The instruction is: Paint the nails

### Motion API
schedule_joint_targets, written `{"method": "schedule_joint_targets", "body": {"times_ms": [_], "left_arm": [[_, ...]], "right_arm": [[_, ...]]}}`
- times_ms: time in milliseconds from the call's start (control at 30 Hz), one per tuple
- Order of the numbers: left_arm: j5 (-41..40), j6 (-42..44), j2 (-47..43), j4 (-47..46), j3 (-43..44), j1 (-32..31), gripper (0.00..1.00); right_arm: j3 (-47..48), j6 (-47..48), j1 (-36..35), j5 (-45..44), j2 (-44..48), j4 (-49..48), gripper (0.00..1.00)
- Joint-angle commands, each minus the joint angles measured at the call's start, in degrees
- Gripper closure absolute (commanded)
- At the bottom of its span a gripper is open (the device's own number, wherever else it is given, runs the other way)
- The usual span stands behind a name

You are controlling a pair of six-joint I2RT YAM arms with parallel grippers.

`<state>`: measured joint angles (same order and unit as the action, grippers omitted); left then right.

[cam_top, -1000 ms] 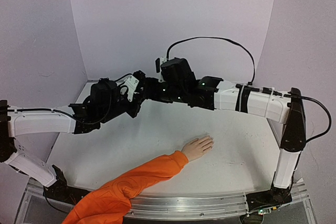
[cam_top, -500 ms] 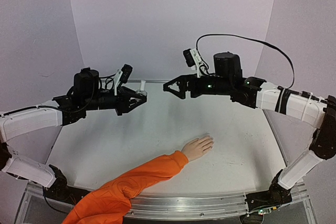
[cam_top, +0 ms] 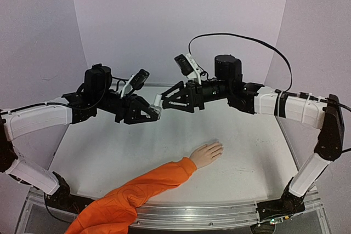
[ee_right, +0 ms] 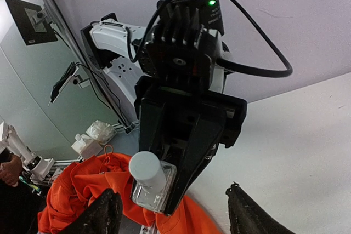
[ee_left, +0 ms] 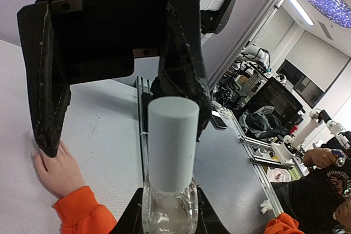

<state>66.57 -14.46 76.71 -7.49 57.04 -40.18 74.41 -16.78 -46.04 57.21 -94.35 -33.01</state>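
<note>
Aloft, left jaws clenched on a white-capped bottle point(ee_left: 171, 165), right jaws released, close to its cap point(ee_left: 173, 124).

The left arm point(cam_top: 38, 120) extended inward from the left side with its wrist held roughly level. The left gripper point(cam_top: 154, 112) was clamped on a small white-capped bottle point(cam_top: 157, 102). The right arm point(cam_top: 293, 108) rose from its base, bent at the elbow and extended leftward. The right gripper point(cam_top: 166, 100) faced the left one tip to tip, its fingers spread apart just beside the cap.
</note>
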Motion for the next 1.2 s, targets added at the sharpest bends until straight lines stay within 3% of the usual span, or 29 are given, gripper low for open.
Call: {"method": "schedule_joint_targets", "body": {"times_ms": [0, 300, 533, 667, 767, 833, 933, 1033, 1100, 1167], "left_arm": [[4.1, -0.4, 0.6, -1.8, 3.1, 0.1, 1.0], [4.1, 0.1, 1.0, -1.9, 3.3, 0.1, 1.0], [4.0, 0.4, 0.9, -1.9, 3.0, 0.1, 1.0], [-1.0, 1.0, -0.4, -1.9, 3.0, 0.1, 1.0], [-9.9, 3.3, -2.2, -1.5, 3.2, 0.1, 1.0], [-19.9, 5.4, -4.0, -1.1, 2.9, 0.1, 1.0], [-40.7, 8.0, -5.4, -0.7, 2.7, 0.0, 1.0], [-62.2, 11.5, -4.8, -0.6, 3.7, -0.9, 1.0], [-69.8, 14.1, -3.4, -0.6, 5.2, -2.0, 1.0], [-72.0, 14.4, -2.2, -0.7, 6.5, -2.4, 1.0]], "right_arm": [[4.0, -2.2, -0.3, 6.4, -1.0, -7.3, 0.41], [7.0, -3.8, -2.1, 7.9, -4.3, -9.2, 0.58], [7.1, -4.7, -2.8, 8.3, -5.1, -10.3, 0.84], [5.6, -4.4, -3.8, 7.1, -5.1, -10.3, 1.0], [3.1, -4.2, -4.2, 2.3, -4.8, -10.0, 1.0], [1.4, -4.9, -4.4, -2.7, -4.5, -9.9, 1.0], [1.0, -5.4, -5.7, -17.4, -4.9, -5.6, 1.0], [6.1, -7.5, -10.5, -41.1, -8.1, 5.8, 1.0], [13.7, -12.1, -15.1, -59.2, -11.4, 16.3, 1.0], [16.6, -17.6, -18.5, -65.7, -12.6, 18.3, 1.0]]}}
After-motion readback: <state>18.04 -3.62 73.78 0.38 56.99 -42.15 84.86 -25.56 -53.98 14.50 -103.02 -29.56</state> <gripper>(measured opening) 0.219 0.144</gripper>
